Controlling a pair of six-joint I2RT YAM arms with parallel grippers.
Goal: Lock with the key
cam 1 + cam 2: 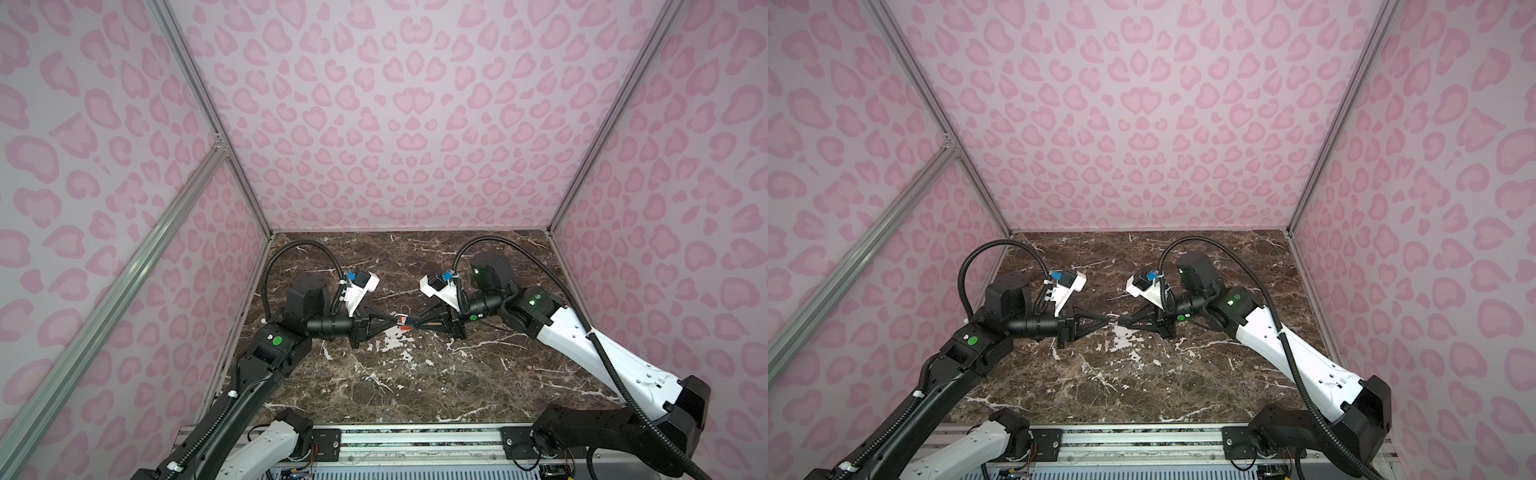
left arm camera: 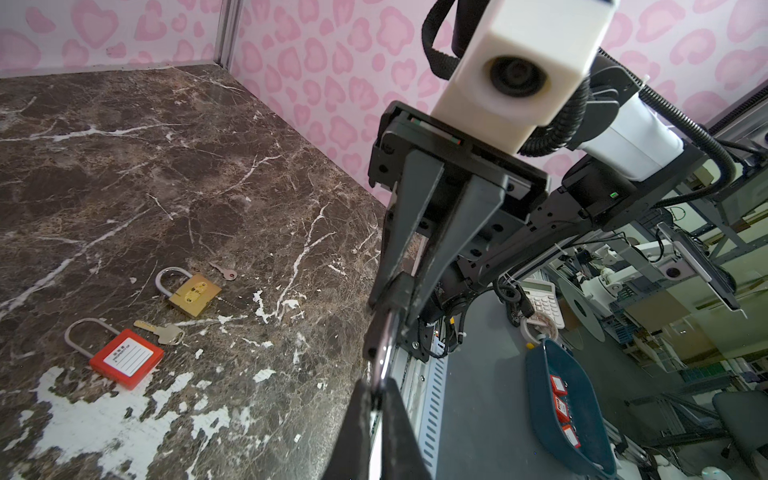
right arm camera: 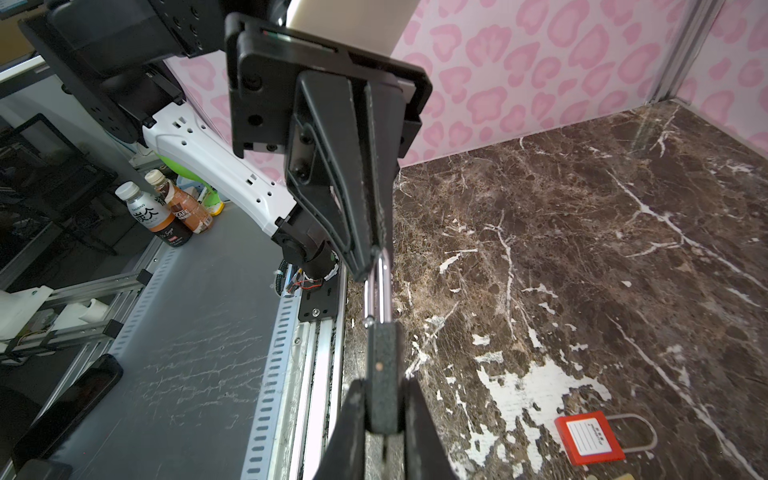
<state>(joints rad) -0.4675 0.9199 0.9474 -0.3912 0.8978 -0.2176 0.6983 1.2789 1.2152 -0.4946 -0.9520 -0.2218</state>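
Padlocks, three: red padlock (image 2: 124,357), brass padlock (image 2: 193,293), black padlock (image 3: 384,365) gripped by left fingers (image 2: 359,428) and right fingers (image 3: 353,432); keys (image 2: 163,332), two.

Above the middle of the table (image 1: 415,395), a held padlock (image 3: 384,361) spans the gap between the left gripper (image 2: 376,395) and the right gripper (image 3: 384,399). On the table beneath lie a left-hand padlock (image 2: 124,357) and a right-hand padlock (image 2: 193,293), a key (image 2: 164,332) between them, a second key (image 2: 224,272) just beside the latter.
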